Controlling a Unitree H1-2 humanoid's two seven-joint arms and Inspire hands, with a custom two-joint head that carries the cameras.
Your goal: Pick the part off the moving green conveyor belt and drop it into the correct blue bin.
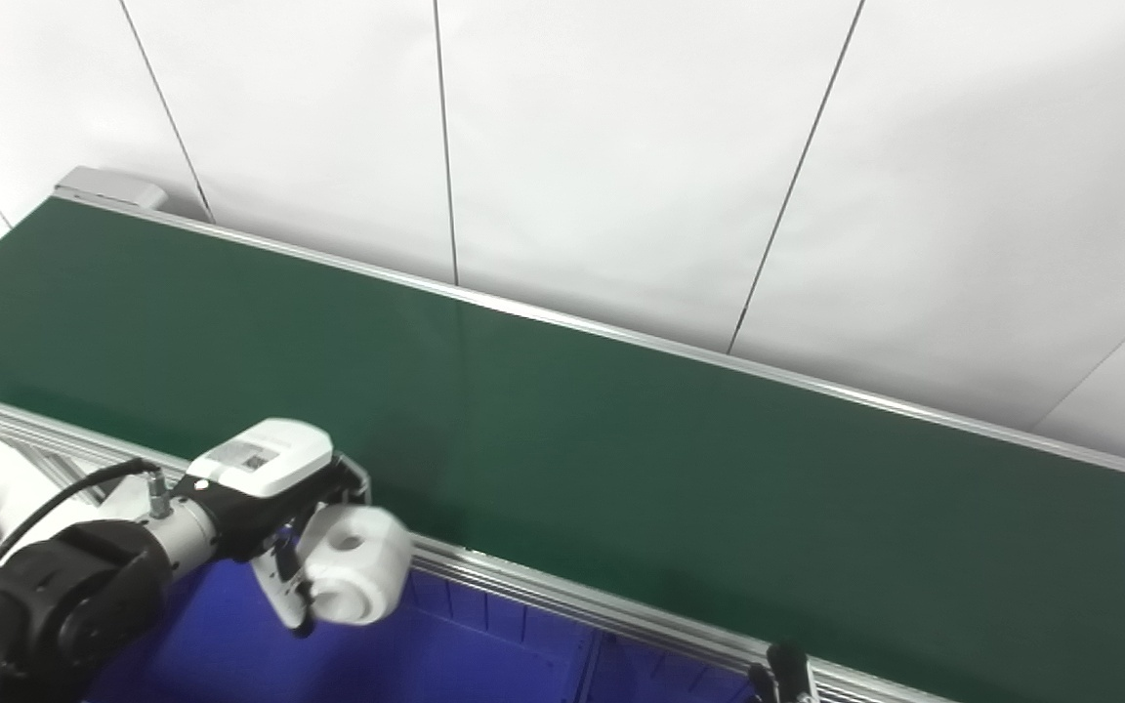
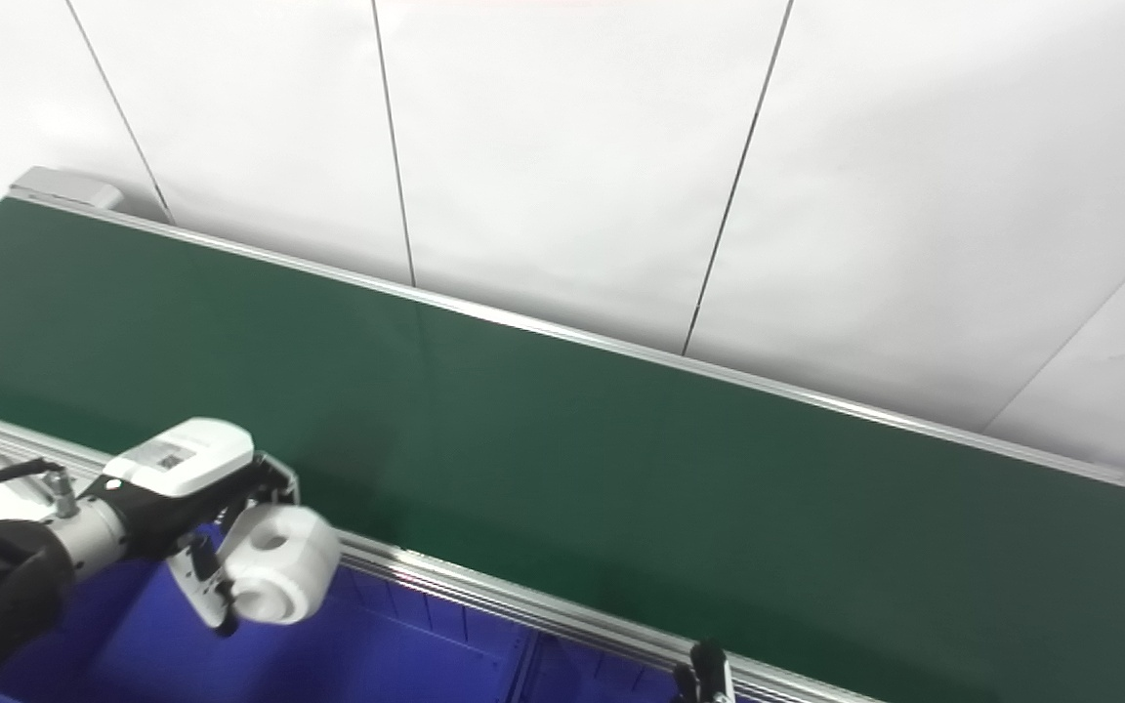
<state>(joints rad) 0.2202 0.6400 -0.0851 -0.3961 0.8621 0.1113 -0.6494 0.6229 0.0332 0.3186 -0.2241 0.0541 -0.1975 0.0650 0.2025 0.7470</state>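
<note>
My left hand (image 1: 279, 508) is shut on a white cylindrical part (image 1: 357, 576) with a hole in its face. It holds the part just past the near rail of the green conveyor belt (image 1: 621, 459), above a blue bin (image 1: 406, 664). In the right eye view the same left hand (image 2: 196, 508) and white part (image 2: 279, 576) hang over the blue bin (image 2: 377, 664). No part lies on the belt. Of the right hand, only dark fingertips (image 1: 789, 674) poke up at the bottom edge, too little to judge.
The belt's aluminium rail (image 1: 562, 586) runs diagonally between belt and bins. A divider wall (image 1: 577, 669) separates two blue bin compartments. White wall panels stand behind the belt. A grey end housing (image 1: 108, 186) sits at the far left.
</note>
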